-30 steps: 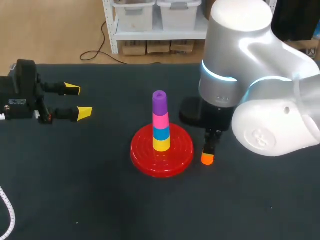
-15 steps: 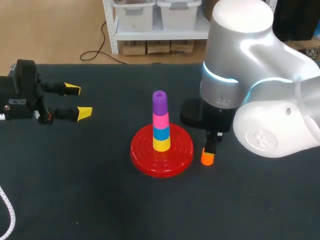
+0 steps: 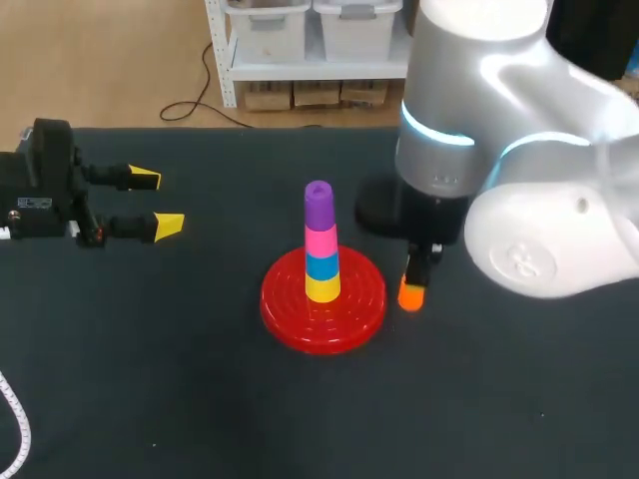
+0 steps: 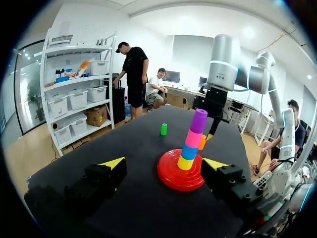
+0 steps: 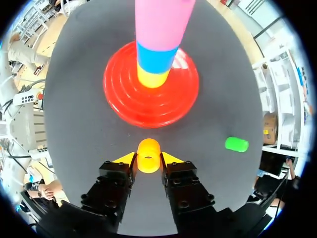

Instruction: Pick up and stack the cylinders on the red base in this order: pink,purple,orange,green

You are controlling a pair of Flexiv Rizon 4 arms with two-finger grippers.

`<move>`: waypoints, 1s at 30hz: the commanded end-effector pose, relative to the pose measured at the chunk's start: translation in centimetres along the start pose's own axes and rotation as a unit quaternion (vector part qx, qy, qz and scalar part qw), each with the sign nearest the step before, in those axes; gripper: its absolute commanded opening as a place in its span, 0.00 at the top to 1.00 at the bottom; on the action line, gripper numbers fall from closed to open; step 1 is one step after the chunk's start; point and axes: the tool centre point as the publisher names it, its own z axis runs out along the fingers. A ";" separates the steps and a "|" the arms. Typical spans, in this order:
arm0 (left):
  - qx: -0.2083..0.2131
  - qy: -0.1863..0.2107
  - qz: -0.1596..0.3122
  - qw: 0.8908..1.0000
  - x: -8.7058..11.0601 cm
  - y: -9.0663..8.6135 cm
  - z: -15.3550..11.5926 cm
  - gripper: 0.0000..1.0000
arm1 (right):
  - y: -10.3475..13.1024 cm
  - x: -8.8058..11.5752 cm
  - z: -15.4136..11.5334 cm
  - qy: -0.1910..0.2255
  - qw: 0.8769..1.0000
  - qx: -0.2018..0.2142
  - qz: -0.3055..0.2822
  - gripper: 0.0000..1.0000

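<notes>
The right gripper [image 5: 148,161] is clamped on the orange cylinder [image 5: 148,154], w/ a yellow fingertip [image 5: 126,158] pressing each side, just beside the red base [image 3: 285,309] on its right. The cylinder is clear of the table [image 3: 200,399] now. On the base the stack [image 3: 321,266] runs yellow, blue, then the pink cylinder [image 3: 320,241] w/ the purple cylinder [image 3: 318,205] on top. So orange is the next one due, green after.

Biggest worry imo is that the stack is tall and the gripper sits low, down near the base's rim. If the right arm [image 3: 519,200] swings in toward the base before it's above the purple top, it'll clip the stack and prob. take the lot over.

Second, the grip looks to be on the upper part of the orange piece only (most of it pokes out below in the head view). It could pivot or slip, then land crooked on the purple and tip off.

Third, even a slightly off-centre drop matters, b/c the purple top is narrow.

The green cylinder [image 5: 236,144] lies well apart from the base, toward the table's far edge, and the arm hides it from above. The left gripper [image 3: 158,201] hangs wide open and empty, well off to the base's left, so no threat there.
</notes>
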 end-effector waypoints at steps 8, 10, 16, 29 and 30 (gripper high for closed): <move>-0.002 -0.004 0.002 1.000 0.2 0.0 0.1 0.00 | -2.7 -2.1 -8.2 -0.009 0.999 0.031 -0.018 1.00; -0.002 -0.004 0.002 1.000 0.2 0.0 0.1 0.00 | -3.2 -2.6 -9.6 -0.011 0.999 0.031 -0.018 1.00; -0.002 -0.004 0.002 1.000 0.2 0.0 0.1 0.00 | -4.3 -4.5 -13.1 -0.007 0.998 0.047 -0.038 1.00; -0.002 -0.004 0.002 1.000 0.2 0.0 0.1 0.00 | -4.1 -8.7 -17.8 -0.014 0.996 0.041 -0.076 1.00; -0.002 -0.004 0.002 1.000 0.2 0.0 0.1 0.00 | -4.0 -9.0 -18.0 -0.015 0.996 0.042 -0.078 1.00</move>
